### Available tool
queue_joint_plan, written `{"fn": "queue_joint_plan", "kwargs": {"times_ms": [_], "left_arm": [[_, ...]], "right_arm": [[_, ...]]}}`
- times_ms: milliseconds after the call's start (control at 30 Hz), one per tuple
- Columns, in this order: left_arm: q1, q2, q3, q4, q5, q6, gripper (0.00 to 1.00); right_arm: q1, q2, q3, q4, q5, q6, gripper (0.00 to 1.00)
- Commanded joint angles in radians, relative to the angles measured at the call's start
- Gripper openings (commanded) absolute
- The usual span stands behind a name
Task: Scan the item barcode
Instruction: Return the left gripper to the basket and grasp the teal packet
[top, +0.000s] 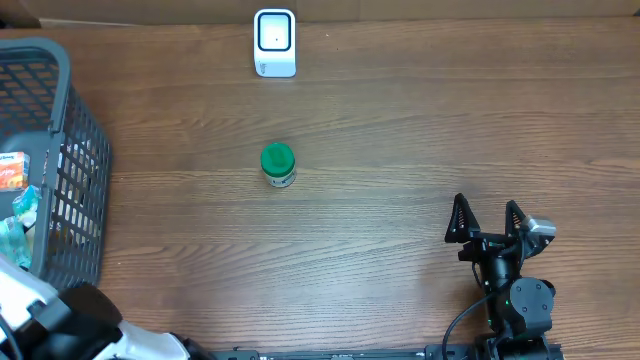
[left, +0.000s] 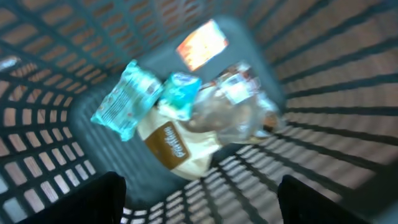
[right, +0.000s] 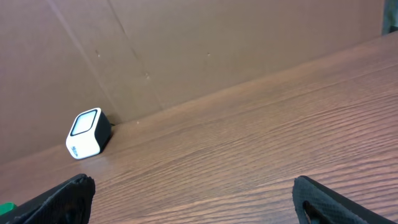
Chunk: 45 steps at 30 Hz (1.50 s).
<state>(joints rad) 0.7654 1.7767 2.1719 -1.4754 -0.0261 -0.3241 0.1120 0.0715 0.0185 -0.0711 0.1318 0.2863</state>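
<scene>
Left hand (left: 202, 193) wide above basket (left: 348, 74), empty; right hand (top: 486, 208) wide, empty

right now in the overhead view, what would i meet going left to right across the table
grey plastic mesh basket → small bottle with green round lid → black right gripper, jaws open
</scene>
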Motion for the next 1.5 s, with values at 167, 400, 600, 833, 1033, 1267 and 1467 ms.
{"fn": "queue_joint_plan", "kwargs": {"times_ms": [167,400,600,833,1033,1267,1467], "left_arm": [[0.039,0.036,-0.353,0.293,0.019,0.243,0.77],[0.04,0.119,-0.48,0.496,0.014,0.315,0.7],[0.04,0.251,-0.481,0.552,-0.03,0.336,0.7],[0.039,0.385,-0.481,0.579,-0.033,0.336,0.49],[0.039,0.401,-0.47,0.57,-0.032,0.319,0.07],[0.038,0.372,-0.271,0.382,-0.023,0.239,0.04],[0.01,0.243,0.012,0.238,0.082,0.127,0.04]], "right_arm": [[-0.001,-0.002,-0.01,0.005,0.006,-0.006,1.0],[-0.001,-0.002,-0.01,0.005,0.006,-0.006,1.0],[-0.001,-0.002,-0.01,0.005,0.006,-0.006,1.0],[-0.001,-0.002,-0.01,0.005,0.006,-0.006,1.0],[-0.001,-0.002,-0.01,0.005,0.006,-0.006,1.0],[-0.001,-0.002,-0.01,0.005,0.006,-0.006,1.0],[-0.001,-0.002,-0.01,0.005,0.006,-0.006,1.0]]}}
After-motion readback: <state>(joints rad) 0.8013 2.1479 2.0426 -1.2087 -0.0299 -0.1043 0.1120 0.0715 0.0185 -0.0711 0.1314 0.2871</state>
